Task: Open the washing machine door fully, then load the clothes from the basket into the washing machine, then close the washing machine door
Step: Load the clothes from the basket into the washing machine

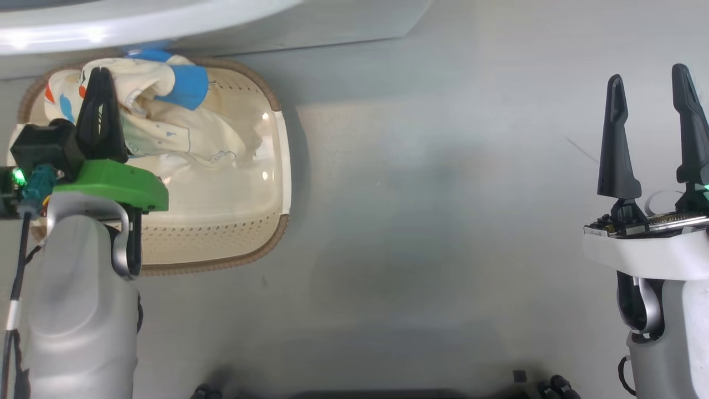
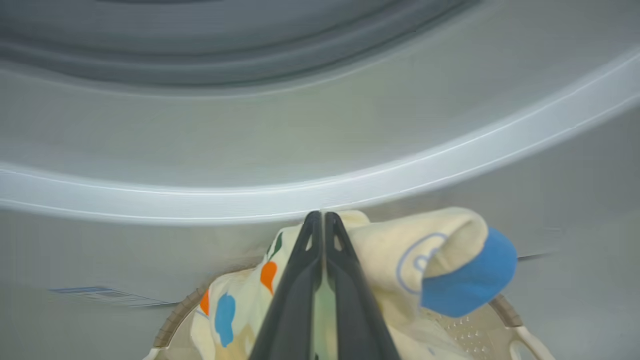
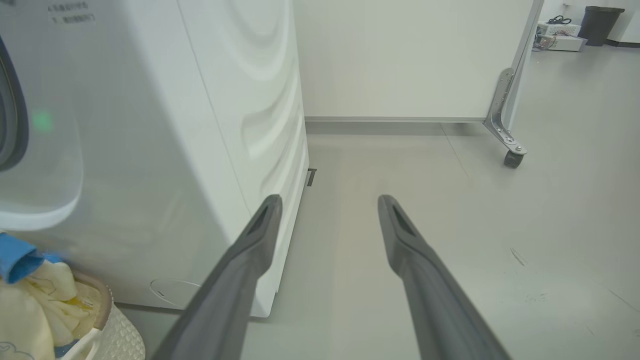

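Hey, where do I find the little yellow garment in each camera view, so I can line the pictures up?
Head view: clothes at upper left, over the basket, pinched by the left gripper.
Left wrist view: bottom centre, bunched around the shut left gripper.
Right wrist view: bottom-left corner, beside the washing machine.
Shared landmark: the blue cuff.
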Controlling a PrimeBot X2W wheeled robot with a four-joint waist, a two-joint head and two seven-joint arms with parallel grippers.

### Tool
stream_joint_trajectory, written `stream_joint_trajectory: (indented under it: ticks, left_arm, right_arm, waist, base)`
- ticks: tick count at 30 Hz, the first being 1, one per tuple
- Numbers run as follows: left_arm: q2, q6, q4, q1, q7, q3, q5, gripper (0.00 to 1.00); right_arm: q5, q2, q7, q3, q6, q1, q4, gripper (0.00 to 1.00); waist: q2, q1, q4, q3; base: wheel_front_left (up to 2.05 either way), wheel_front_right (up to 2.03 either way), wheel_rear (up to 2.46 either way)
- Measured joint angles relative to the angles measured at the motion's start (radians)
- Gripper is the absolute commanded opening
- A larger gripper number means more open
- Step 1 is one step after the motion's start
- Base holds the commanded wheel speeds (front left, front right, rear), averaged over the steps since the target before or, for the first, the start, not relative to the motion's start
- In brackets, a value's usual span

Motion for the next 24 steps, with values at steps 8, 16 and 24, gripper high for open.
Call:
stream_joint_trajectory:
  ticks: [8,16,24]
  left_arm:
    - [-0.005,0.000,-0.105,0.102,0.000,0.001,0.007,0.00]
    - [-0.007,0.003,-0.189,0.191,0.000,0.006,0.016,0.00]
    - [-0.007,0.008,-0.242,0.284,0.000,0.009,0.020,0.00]
  right_arm:
    - [0.008,0.001,-0.001,-0.024,0.006,0.006,0.064,1.00]
    - [0.015,0.007,-0.001,-0.023,0.010,0.026,0.120,1.00]
    - [0.019,0.020,-0.001,-0.007,0.023,0.058,0.165,1.00]
  waist:
    - [0.0000,0.0000,0.008,-0.106]
    - [0.0000,0.0000,0.015,-0.218]
    - [0.0000,-0.0001,0.017,-0.332]
  base:
    - [0.00,0.00,0.00]
    - [0.00,0.00,0.00]
    - [0.00,0.00,0.00]
